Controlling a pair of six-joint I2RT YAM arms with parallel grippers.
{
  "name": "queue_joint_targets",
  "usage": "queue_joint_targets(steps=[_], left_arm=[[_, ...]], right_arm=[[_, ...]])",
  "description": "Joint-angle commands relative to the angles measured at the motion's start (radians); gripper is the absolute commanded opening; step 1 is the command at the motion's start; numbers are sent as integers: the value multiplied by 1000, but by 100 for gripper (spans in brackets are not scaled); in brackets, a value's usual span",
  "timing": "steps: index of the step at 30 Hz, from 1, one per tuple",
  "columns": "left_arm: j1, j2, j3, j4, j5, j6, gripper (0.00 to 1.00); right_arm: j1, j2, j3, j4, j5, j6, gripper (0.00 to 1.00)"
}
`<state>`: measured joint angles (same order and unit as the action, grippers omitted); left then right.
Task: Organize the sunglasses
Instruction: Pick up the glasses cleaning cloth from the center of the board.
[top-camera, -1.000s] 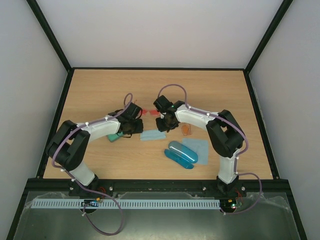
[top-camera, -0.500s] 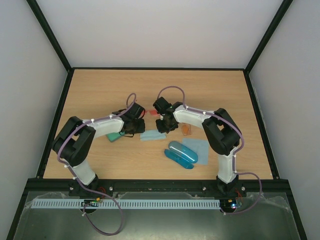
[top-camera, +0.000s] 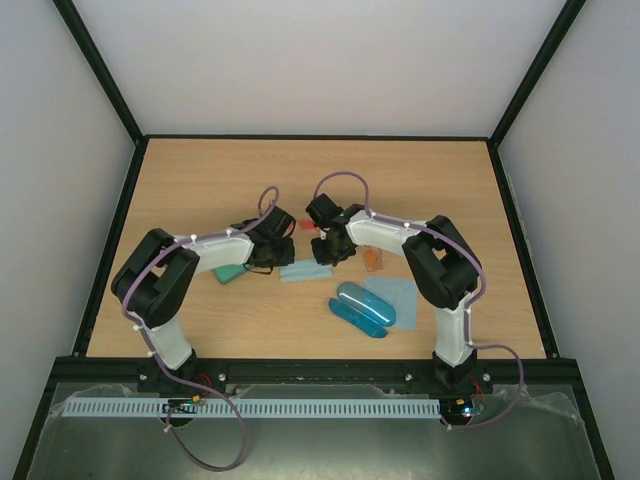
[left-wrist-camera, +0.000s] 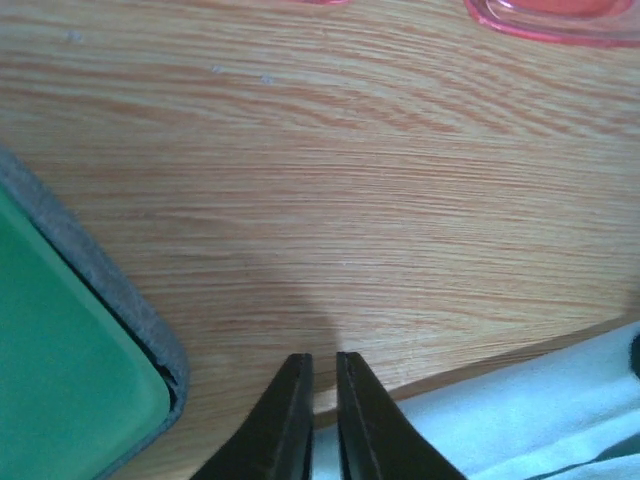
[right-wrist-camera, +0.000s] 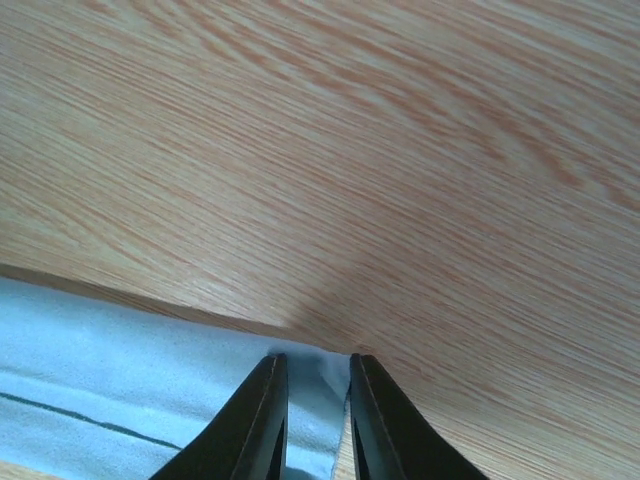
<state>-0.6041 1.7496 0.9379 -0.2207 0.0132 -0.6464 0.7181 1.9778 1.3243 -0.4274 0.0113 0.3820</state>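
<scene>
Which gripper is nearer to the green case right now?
Left. The left gripper sits just beside the green case, at one end of the pale blue cloth. The right gripper is at the cloth's other end, farther from the case.

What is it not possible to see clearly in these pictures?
- Red sunglasses: left wrist view, cut off by the top edge; only a lens rim shows.
- Orange sunglasses: top view, too small to make out the shape.
- Left gripper and right gripper: whether either pinches the cloth is unclear; from above, the arms hide them.
- Green case: left wrist view, cut off by the left edge.
</scene>
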Motion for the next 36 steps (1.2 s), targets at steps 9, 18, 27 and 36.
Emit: queue_joint_targets(steps=[9,18,27,36], left_arm=[[-9,3,6,-47,-25,-4,2],[-9,-66,-6,-75,-19,-14,4],[-12,-114,-55,-75,15,-58,32],[-19,-65,-72,-57,19,-91,30]], right_arm=[[-8,-20,-13,-10,-1,1,2],[-10,-34,-11,-13,3,-3,1],[-10,-33,-16,-11,-1,-1,1],[-10,-32,-30,1,-11,8,1]])
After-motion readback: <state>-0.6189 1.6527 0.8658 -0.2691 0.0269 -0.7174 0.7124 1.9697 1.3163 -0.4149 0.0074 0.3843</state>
